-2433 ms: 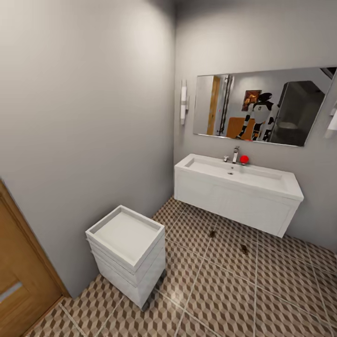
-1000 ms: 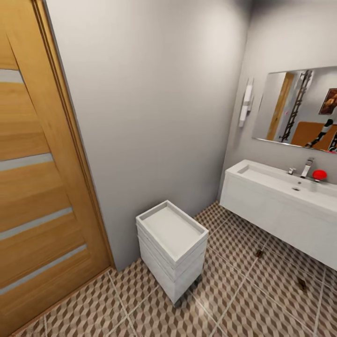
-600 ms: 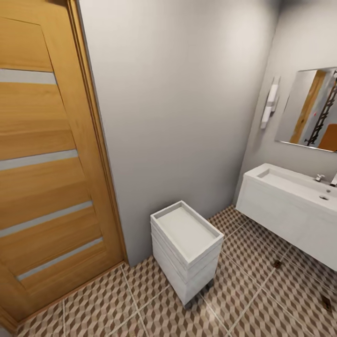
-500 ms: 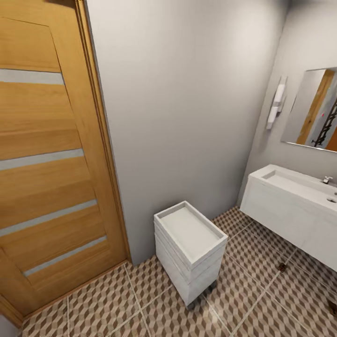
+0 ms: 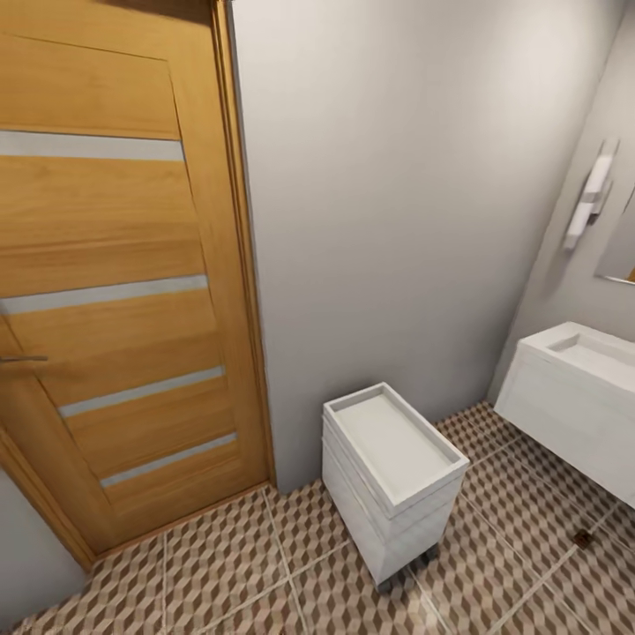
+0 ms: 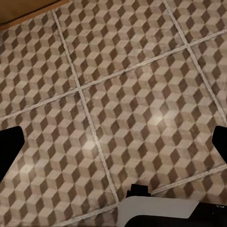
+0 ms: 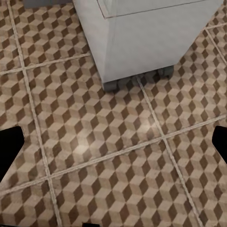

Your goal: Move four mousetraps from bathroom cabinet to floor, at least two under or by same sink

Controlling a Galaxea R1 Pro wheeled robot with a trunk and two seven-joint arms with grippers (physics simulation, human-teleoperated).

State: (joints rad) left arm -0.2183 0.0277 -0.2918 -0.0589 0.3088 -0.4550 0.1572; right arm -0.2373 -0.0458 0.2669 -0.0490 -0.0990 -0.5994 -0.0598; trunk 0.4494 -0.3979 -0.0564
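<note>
The left claw is hanging wide apart over bare floor, its dark fingertips showing at both edges of its wrist view. The right claw is likewise spread with nothing in it, pointing at tiles just short of the white drawer unit. In the head view, that unit is standing at 5 o'clock, one trap lying at 4 o'clock under the sink, the door filling 9 o'clock.

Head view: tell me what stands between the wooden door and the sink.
In the head view, a small white drawer unit stands on the tiled floor against the grey wall, between the wooden door and the sink.
</note>
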